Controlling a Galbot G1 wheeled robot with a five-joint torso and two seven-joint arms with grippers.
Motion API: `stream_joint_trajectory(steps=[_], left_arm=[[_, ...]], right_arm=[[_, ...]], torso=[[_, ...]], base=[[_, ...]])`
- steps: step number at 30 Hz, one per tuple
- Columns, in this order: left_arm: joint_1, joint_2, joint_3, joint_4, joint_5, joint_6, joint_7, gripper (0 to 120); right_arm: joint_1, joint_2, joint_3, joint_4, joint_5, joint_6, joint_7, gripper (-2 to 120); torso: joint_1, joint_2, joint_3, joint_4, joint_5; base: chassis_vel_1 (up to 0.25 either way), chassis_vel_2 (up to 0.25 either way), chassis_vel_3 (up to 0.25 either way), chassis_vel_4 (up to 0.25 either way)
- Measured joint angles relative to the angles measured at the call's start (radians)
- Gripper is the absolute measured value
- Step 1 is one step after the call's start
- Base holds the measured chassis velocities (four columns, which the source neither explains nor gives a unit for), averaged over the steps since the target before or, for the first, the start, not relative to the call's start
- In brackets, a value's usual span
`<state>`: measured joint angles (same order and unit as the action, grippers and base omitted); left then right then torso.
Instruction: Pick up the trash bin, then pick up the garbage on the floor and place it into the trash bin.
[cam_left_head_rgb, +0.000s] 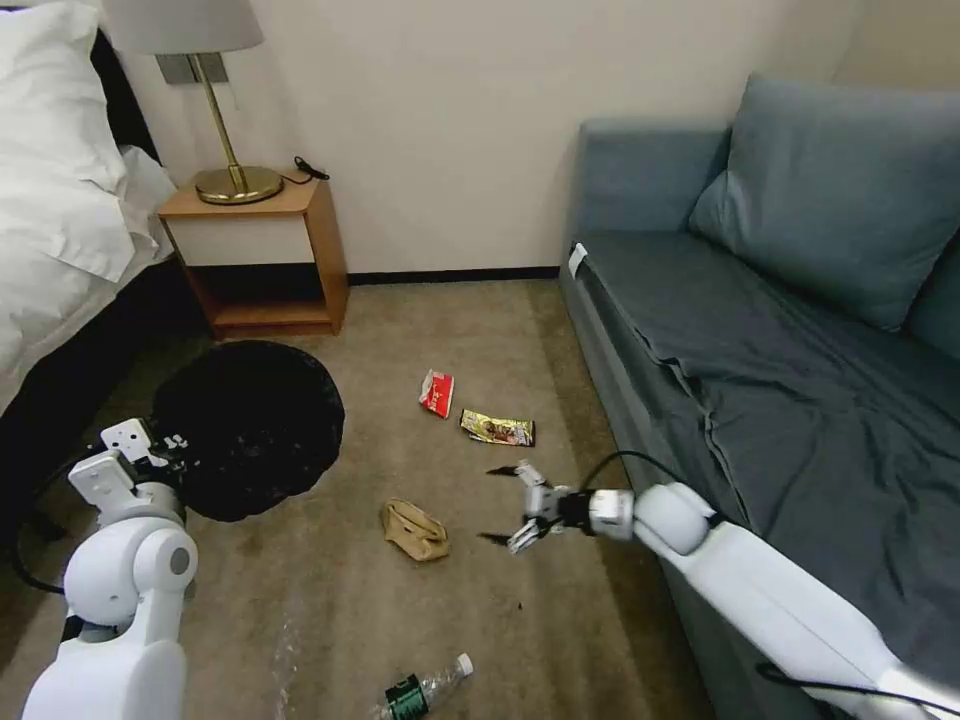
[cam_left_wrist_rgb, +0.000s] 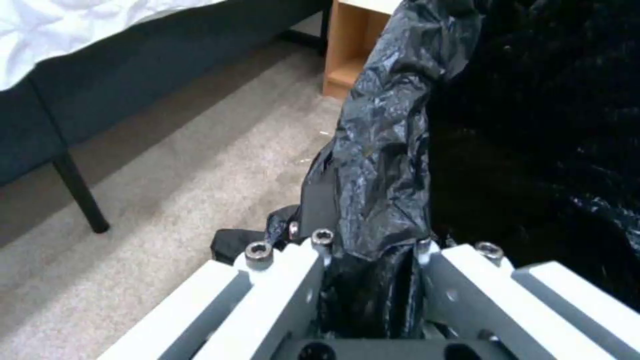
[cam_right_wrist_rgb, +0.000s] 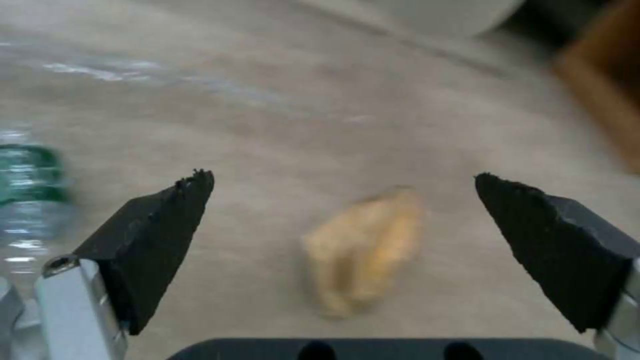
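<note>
The trash bin (cam_left_head_rgb: 250, 428), its black bag (cam_left_wrist_rgb: 387, 140) spread over the rim, is seen at the left of the scene, near the wooden nightstand (cam_left_head_rgb: 262, 255) and the bed (cam_left_head_rgb: 60, 200). Its near left edge is clamped by the left gripper (cam_left_head_rgb: 165, 445); in the left wrist view the crinkled bag is pinched between the white fingers (cam_left_wrist_rgb: 280, 280), which are closed down onto it. The right gripper (cam_left_head_rgb: 505, 505) is held low over the carpet (cam_left_head_rgb: 480, 620) beside the blue sofa (cam_left_head_rgb: 780, 380), its black fingertips (cam_right_wrist_rgb: 160, 220) spread wide with nothing between them. The crumpled brown paper (cam_left_head_rgb: 414, 530) lies on the carpet just to the left of that gripper, and in the right wrist view it is framed between the two open tips, apart from both. Farther off, the red-and-white wrapper (cam_left_head_rgb: 436, 393) and the gold-brown snack wrapper (cam_left_head_rgb: 497, 428) are found close together on the floor. The clear plastic bottle (cam_left_head_rgb: 420, 690) with its green label lies nearest, at the bottom edge of the head view.
</note>
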<state>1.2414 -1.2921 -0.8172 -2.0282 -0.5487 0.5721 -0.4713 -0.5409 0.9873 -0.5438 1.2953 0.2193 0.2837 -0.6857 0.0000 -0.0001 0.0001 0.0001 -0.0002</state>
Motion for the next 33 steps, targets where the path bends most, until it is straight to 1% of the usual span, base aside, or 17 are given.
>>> stream_joint_trajectory(steps=[1,3,4,5,7,8,10,11,13,16,25,33], left_arm=[[0.0,0.0,0.0,0.0,0.0,0.0,0.0,2],[0.005,-0.003,-0.004,-0.005,0.005,0.0,0.0,2],[0.006,-0.003,-0.005,-0.007,0.007,0.0,0.0,2],[0.006,-0.003,-0.005,-0.007,0.007,0.0,0.0,2],[0.006,-0.003,-0.007,-0.008,0.009,0.0,0.0,2],[0.006,-0.003,-0.007,-0.008,0.009,0.0,0.0,2],[0.004,-0.004,-0.007,-0.008,0.012,0.0,0.001,2],[0.004,-0.004,-0.007,-0.008,0.012,0.0,0.001,2],[0.001,-0.011,-0.005,-0.008,0.019,0.0,0.001,2],[0.002,-0.016,-0.004,-0.008,0.025,0.0,0.001,2],[0.007,-0.017,-0.009,-0.018,0.032,-0.001,0.001,2],[0.018,-0.034,-0.008,-0.031,0.042,-0.003,0.001,2]], right_arm=[[0.0,0.0,0.0,0.0,0.0,0.0,0.0,100],[0.072,0.033,-0.157,-0.055,0.062,-0.01,-0.004,100],[0.097,0.048,-0.21,-0.076,0.086,-0.013,-0.006,100],[0.097,0.048,-0.21,-0.076,0.086,-0.013,-0.006,100],[0.146,0.089,-0.322,-0.121,0.141,-0.017,-0.007,100],[0.146,0.089,-0.322,-0.121,0.141,-0.017,-0.007,100],[0.171,0.126,-0.371,-0.143,0.164,-0.022,-0.008,100],[0.171,0.126,-0.371,-0.143,0.164,-0.022,-0.008,100],[0.184,0.184,-0.408,-0.161,0.191,-0.035,-0.009,100],[0.185,0.206,-0.437,-0.164,0.215,-0.047,-0.006,100],[0.181,0.208,-0.511,-0.152,0.261,-0.072,0.001,100],[0.161,0.243,-0.528,-0.198,0.239,-0.067,-0.025,100]], torso=[[0.0,0.0,0.0,0.0,0.0],[0.0,0.0,0.0,0.0002,0.0001],[0.0,0.0,0.0,0.0001,0.0],[0.0,0.0,0.0,0.0001,0.0],[0.0,0.0,0.0,0.0,0.0],[0.0,0.0,0.0,0.0,0.0],[0.0,0.0,0.0,-0.0001,-0.0002],[0.0,0.0,0.0,-0.0001,-0.0002],[0.0,0.0,0.0,0.0001,0.0001],[0.0,0.0,0.0,0.0002,0.0],[0.0,0.0,0.0,-0.0002,0.0001],[0.0,0.0,0.0,0.0,0.0003]], base=[[0.0,0.0,0.0,0.0],[0.0,0.0,0.0,0.0],[0.0,0.0,0.0,0.0],[0.0,0.0,0.0,0.0],[0.0,0.0,0.0,0.0],[0.0,0.0,0.0,0.0],[0.0,0.0,0.0,0.0],[0.0,0.0,0.0,0.0],[0.0,0.0,0.0,0.0],[0.0,0.0,0.0,0.0],[0.0,0.0,0.0,0.0],[0.0,0.0,0.0,0.0]])
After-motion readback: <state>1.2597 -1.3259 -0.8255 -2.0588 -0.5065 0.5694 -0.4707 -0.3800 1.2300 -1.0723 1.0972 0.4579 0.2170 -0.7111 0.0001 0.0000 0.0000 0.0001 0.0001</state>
